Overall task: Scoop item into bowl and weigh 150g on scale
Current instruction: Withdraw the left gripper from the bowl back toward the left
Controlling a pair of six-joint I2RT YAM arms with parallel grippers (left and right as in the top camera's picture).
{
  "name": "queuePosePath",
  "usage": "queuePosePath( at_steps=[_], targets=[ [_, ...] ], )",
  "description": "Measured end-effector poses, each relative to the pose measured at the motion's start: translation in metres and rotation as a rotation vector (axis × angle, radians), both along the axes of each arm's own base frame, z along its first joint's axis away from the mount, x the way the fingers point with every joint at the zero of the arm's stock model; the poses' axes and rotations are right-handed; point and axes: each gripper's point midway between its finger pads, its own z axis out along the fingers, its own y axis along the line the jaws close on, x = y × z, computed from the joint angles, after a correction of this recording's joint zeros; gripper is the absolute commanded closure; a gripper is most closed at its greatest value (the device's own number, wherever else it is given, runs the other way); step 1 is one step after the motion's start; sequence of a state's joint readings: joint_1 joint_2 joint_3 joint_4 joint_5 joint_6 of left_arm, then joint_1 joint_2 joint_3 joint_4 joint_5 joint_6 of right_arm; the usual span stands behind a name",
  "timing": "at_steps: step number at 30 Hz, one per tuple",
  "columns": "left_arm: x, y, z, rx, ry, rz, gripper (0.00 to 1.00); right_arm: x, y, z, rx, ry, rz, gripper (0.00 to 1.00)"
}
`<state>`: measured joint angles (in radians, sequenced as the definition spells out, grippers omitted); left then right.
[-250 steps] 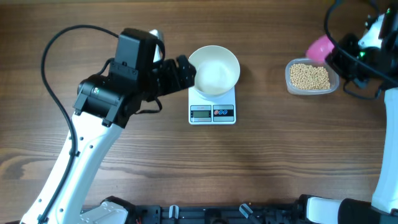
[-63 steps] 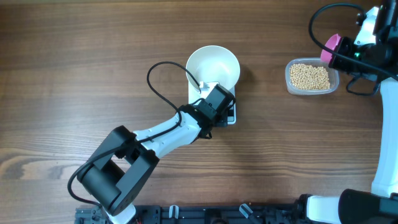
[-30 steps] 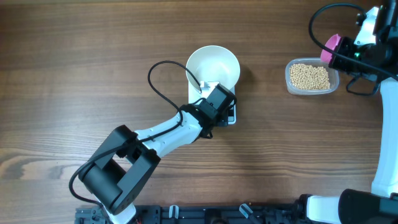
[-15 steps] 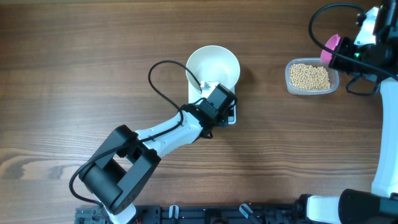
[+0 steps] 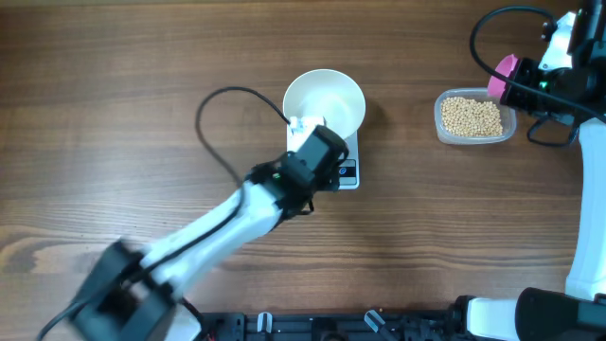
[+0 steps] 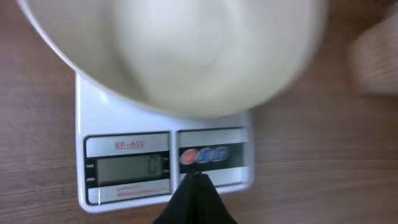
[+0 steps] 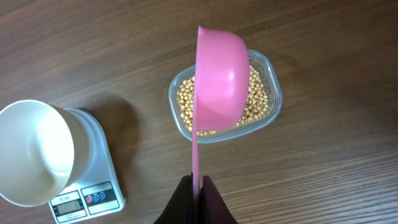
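The white bowl [image 5: 325, 99] stands empty on the white scale [image 5: 352, 156]. In the left wrist view the bowl [image 6: 174, 50] fills the top, and the scale's display [image 6: 127, 167] and buttons [image 6: 205, 154] lie below it. My left gripper [image 6: 196, 178] is shut and empty, its tip just in front of the buttons. My right gripper [image 7: 198, 184] is shut on the handle of a pink scoop [image 7: 221, 81]. The scoop is turned on its edge over the beans [image 7: 261, 102], and I see none in it. In the overhead view the beans [image 5: 472, 116] sit far right.
The beans lie in a clear plastic tub [image 7: 274, 93] right of the scale [image 7: 93, 186]. The left arm [image 5: 237, 213] slants across the front middle of the wooden table, blurred. Its black cable [image 5: 213, 104] loops left of the bowl. The right arm [image 5: 592, 161] stands along the right edge.
The left arm has swung left and shows blurred in motion. Its wrist has drawn back a little from the scale's front, and the button panel now shows from overhead. The right arm and scoop have not moved.
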<state>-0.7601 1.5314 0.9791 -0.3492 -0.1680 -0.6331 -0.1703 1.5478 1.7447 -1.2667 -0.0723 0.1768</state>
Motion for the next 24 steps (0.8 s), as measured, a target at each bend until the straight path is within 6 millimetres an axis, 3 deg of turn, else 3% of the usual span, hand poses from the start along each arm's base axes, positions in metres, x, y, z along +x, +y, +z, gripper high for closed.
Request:
queuePosePath(
  at_steps=[4, 6, 7, 8, 9, 11, 12, 13, 16, 24],
  targets=[
    [-0.007, 0.009, 0.056, -0.081, -0.094, 0.007, 0.63, -0.001, 0.001, -0.001, 0.003, 0.004, 0.001, 0.96],
    [-0.012, 0.021, 0.072, -0.080, -0.125, 0.027, 0.56, -0.001, 0.001, -0.001, 0.005, 0.005, 0.002, 0.96],
    [-0.013, 0.027, 0.077, -0.074, -0.137, 0.041, 0.48, -0.002, 0.001, -0.001, 0.006, 0.008, 0.003, 0.96],
    [-0.014, 0.039, 0.083, -0.059, -0.147, 0.071, 0.31, -0.003, 0.001, -0.001, 0.006, 0.012, 0.006, 0.96],
    [-0.015, 0.050, 0.087, -0.040, -0.157, 0.092, 0.21, -0.003, 0.002, -0.002, 0.004, 0.015, 0.012, 0.96],
    [-0.013, 0.076, 0.095, -0.011, -0.179, 0.161, 0.18, -0.004, 0.004, -0.002, 0.007, 0.017, 0.038, 0.96],
    [-0.013, 0.092, 0.100, 0.004, -0.189, 0.203, 0.12, -0.004, 0.007, -0.002, 0.012, 0.017, 0.060, 0.96],
    [-0.012, 0.104, 0.104, 0.012, -0.198, 0.237, 0.01, -0.004, 0.010, -0.002, 0.018, 0.014, 0.081, 0.96],
    [-0.010, 0.157, 0.118, 0.040, -0.227, 0.387, 0.00, 0.000, 0.024, 0.001, 0.050, -0.016, 0.189, 0.96],
    [-0.009, 0.229, 0.111, 0.117, -0.184, 0.604, 0.00, 0.007, 0.041, 0.009, 0.063, -0.087, 0.368, 0.96]
  ],
)
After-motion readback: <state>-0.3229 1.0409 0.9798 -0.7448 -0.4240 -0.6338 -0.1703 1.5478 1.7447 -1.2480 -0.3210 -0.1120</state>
